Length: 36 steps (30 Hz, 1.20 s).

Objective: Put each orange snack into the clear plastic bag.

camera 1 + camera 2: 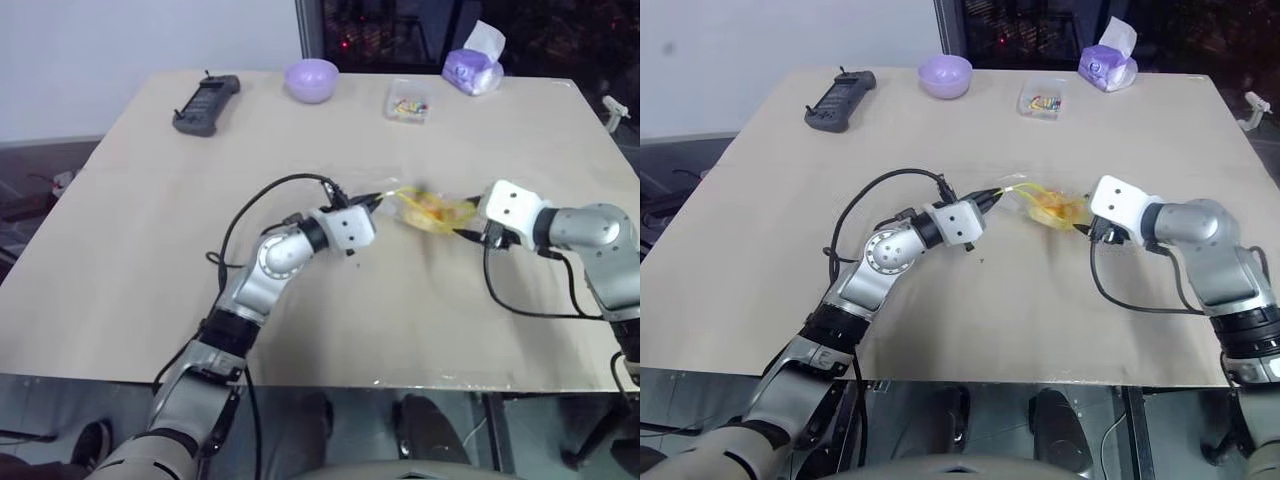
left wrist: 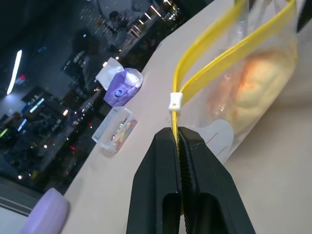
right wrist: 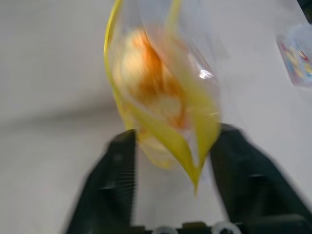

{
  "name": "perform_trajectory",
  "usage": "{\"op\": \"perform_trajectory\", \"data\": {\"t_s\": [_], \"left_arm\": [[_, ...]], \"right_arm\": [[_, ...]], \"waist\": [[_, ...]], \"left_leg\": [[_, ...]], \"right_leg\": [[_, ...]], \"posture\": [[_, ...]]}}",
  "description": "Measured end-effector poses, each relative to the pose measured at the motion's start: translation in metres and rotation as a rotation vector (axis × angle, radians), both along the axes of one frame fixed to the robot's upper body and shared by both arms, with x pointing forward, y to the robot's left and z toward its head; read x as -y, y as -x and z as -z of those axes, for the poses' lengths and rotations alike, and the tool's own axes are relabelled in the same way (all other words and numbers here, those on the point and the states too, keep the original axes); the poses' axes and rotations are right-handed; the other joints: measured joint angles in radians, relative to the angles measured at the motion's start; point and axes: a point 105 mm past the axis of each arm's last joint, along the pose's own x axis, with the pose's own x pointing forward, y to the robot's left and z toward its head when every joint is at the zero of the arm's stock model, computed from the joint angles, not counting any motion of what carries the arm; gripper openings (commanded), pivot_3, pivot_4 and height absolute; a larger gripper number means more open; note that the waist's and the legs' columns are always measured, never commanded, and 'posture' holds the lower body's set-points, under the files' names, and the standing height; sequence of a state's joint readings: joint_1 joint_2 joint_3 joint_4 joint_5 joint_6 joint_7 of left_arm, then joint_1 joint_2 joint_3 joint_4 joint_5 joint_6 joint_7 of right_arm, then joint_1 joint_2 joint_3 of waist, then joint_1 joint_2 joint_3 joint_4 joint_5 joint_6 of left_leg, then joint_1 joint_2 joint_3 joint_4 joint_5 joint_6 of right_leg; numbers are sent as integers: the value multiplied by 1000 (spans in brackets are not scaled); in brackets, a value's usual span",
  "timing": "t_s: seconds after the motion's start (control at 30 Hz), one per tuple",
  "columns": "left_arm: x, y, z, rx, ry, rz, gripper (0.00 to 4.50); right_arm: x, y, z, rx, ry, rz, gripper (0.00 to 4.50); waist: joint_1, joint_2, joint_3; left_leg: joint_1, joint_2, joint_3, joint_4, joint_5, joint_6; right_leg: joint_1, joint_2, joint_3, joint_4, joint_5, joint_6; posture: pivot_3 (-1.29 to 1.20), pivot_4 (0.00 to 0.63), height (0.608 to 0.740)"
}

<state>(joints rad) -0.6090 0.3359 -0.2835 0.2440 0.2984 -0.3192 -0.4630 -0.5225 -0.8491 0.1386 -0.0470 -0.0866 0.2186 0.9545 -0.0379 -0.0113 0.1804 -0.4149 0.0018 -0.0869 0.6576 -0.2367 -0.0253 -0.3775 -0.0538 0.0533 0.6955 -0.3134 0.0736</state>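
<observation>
You see the orange bun point(image 2: 253, 87) inside the clear bag point(image 1: 432, 209); your left pincer point(image 2: 178, 139) pinches its yellow strip point(image 2: 229, 53), your right pincer point(image 3: 170, 146) gapes wide around the bag.

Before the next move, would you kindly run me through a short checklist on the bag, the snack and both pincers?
1. Orange snack inside the clear plastic bag: ok.
2. Left pincer shut on the bag's yellow sealing strip: ok.
3. Right pincer open, fingers either side of the bag: ok.
4. Bag mouth sealed: not ok, the strips stand apart.
5. Other orange snacks left on the table: none in sight.
</observation>
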Motion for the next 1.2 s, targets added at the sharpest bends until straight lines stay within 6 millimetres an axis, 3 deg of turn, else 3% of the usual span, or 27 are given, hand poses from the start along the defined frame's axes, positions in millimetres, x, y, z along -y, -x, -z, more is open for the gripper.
{"op": "perform_trajectory", "data": {"t_s": [0.17,0.27,0.53,0.73,1.2], "left_arm": [[3,0,-2,-12,20,-1,0],[3,0,-3,-12,24,0,0],[4,0,-7,-14,25,12,0],[1,-2,-5,-28,13,2,0],[-1,1,-3,-36,8,-4,0]], "right_arm": [[0,15,2,-62,8,-45,3026],[-5,21,-11,-64,-47,-69,3026],[-42,20,-39,54,-98,-156,3026],[-71,15,-21,55,-94,-220,3026],[-86,9,-30,114,-86,-272,3026]], "waist": [[-1,0,0],[-2,0,0],[-4,0,0],[0,0,0],[-2,0,0]], "left_leg": [[-1,0,0,0,0,0],[0,0,0,0,0,0],[0,0,0,0,0,0],[-1,0,0,1,0,0],[-1,0,-1,1,0,0]], "right_leg": [[0,0,0,-1,0,0],[0,0,0,0,0,0],[0,0,0,0,0,0],[0,0,0,0,0,0],[0,0,-1,0,0,0]], "posture": [[0,150,740],[0,150,740],[0,150,740],[0,150,740],[0,150,740]]}}
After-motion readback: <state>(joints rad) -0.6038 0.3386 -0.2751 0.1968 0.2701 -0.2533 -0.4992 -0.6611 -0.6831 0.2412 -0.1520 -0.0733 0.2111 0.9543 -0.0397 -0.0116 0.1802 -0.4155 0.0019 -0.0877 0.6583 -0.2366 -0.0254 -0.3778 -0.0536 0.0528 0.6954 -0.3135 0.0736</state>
